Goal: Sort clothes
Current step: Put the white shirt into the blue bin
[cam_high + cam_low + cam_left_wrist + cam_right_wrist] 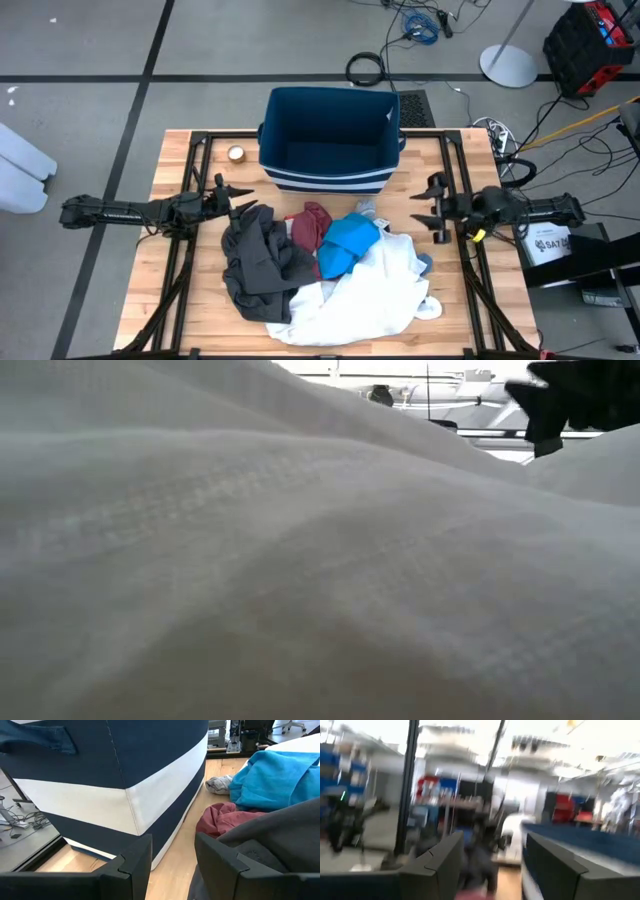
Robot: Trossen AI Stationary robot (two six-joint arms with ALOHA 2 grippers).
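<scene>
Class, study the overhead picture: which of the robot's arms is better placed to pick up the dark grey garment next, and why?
Probably the left. The left gripper, fingers open, sits at the edge of the dark grey garment. The right gripper, also open, is across the pile, past the white garment.

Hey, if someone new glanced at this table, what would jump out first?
A heap of clothes sits mid-table: a big white garment under a dark grey one, with a bright blue piece and a maroon one on top. Behind it stands a dark blue bin with white stripes, empty. The left claw and right claw flank the heap, both open.
</scene>
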